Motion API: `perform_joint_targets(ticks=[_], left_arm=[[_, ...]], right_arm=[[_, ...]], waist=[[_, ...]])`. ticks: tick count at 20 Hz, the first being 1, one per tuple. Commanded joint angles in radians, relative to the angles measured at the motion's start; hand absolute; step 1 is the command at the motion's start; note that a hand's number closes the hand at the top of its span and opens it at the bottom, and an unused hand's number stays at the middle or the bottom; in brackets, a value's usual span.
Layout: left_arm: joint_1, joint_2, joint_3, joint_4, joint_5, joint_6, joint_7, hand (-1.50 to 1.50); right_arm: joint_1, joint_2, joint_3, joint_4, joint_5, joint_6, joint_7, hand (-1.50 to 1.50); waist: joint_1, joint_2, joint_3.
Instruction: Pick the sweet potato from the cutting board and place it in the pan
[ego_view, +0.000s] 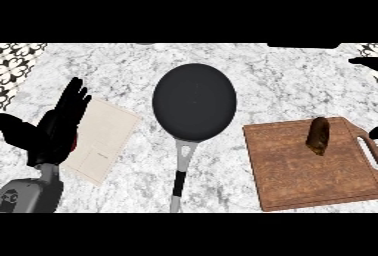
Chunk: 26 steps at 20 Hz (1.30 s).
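A brown sweet potato (318, 136) lies on the wooden cutting board (295, 175) at the right, near the board's far edge. The black pan (194, 100) sits in the middle of the counter, with its grey handle (181, 175) pointing toward me; nothing is inside it. My left hand (63, 122) rests open at the left with its fingers up, far from the board and the pan. My right hand shows only its fingertips, at the far right edge.
A pale cloth (103, 137) lies on the marble counter between my left hand and the pan. A dark object sits along the top edge. A patterned surface (18, 62) borders the counter at the upper left.
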Motion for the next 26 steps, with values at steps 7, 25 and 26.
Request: perform_joint_targets(ticks=[7, 25, 26], left_arm=[[0.001, -0.026, -0.016, -0.013, -0.017, 0.001, 0.012, 0.00], [-0.021, -0.030, 0.054, 0.012, -0.038, -0.017, 0.029, 0.00], [0.047, -0.061, 0.009, -0.087, -0.060, 0.007, 0.033, 0.00]], right_arm=[[-0.210, 0.170, 0.200, 0.236, 0.131, 0.338, 0.138, -1.50], [-0.265, 0.356, 0.267, 0.205, 0.324, 0.627, 0.306, -1.50], [-0.294, 0.410, 0.265, 0.280, 0.348, 0.606, 0.316, -1.50]], waist=[[0.010, 0.003, 0.000], [-0.035, -0.007, 0.001], [-0.024, -0.006, 0.001]])
